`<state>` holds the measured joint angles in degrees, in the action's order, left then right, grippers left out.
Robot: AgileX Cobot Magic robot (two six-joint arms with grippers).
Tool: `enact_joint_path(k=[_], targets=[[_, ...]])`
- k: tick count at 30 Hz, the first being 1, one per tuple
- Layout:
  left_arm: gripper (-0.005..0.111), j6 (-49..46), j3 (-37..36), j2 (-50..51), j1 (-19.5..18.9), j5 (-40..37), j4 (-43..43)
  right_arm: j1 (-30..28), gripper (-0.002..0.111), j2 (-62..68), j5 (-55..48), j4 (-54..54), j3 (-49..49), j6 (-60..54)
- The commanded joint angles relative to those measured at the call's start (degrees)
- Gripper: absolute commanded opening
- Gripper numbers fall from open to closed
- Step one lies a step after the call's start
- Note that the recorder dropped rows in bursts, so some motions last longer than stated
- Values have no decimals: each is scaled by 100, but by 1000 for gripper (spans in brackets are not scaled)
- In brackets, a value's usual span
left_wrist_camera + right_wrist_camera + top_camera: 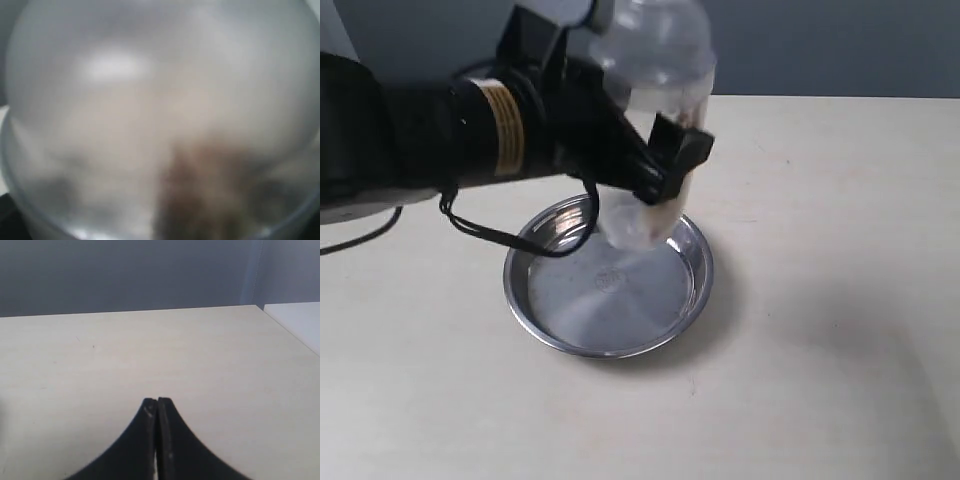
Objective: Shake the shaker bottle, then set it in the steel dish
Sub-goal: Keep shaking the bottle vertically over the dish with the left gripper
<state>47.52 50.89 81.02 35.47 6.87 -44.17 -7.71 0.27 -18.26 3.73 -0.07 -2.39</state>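
Note:
The frosted shaker bottle (pixel 660 120) hangs tilted above the steel dish (pixel 570 330), its base just over the dish's far side. My left gripper (pixel 665 165) is shut on the shaker bottle's body, black fingers wrapped round it. Up close in the left wrist view the shaker bottle (pixel 160 115) fills the picture as a blur, with brownish bits low in it, and the fingers show only as black bits at the bottom corners. The steel dish sits on the table, round and shiny, with a small mark at its centre. My right gripper (pixel 158 401) is shut on nothing, above bare table, and is out of the exterior view.
The pale wooden table (pixel 820 300) stretches round the dish. A black cable (pixel 490 232) loops from the left arm down over the dish's rim. In the right wrist view the table's far edge meets a grey wall (pixel 125 275).

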Motion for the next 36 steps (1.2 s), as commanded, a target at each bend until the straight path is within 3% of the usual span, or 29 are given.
enact_joint_path(k=[1,4,6,11,14,15,18,22,25,27,32,36], targets=[[0,-320,596,-747,3,915,-437,-20,-1,-27,81,4,7,-11],[0,24,263,-357,106,-24,-167,-20,-1,-27,81,4,7,-11],[0,17,-45,164,120,-255,-168,-20,-1,-27,81,4,7,-11],[0,-11,676,-775,107,194,-432,-20,-1,-27,81,4,7,-11],[0,1,-66,-21,104,-139,-301,-20,-1,-27,81,4,7,-11],[0,1,-46,141,77,-242,-283,-20,-1,-27,81,4,7,-11],[0,-58,777,-746,62,226,-386,-20,-1,-27,81,4,7,-11],[0,43,-126,8,110,-133,81,-20,-1,-27,81,4,7,-11],[0,-265,407,-595,110,299,-11,-20,-1,-27,81,4,7,-11],[0,-571,818,-937,110,190,28,-20,-1,-27,81,4,7,-11],[0,-398,-149,-145,110,-380,663,-20,-1,-27,81,4,7,-11],[0,-608,448,-792,110,308,240,-20,-1,-27,81,4,7,-11]])
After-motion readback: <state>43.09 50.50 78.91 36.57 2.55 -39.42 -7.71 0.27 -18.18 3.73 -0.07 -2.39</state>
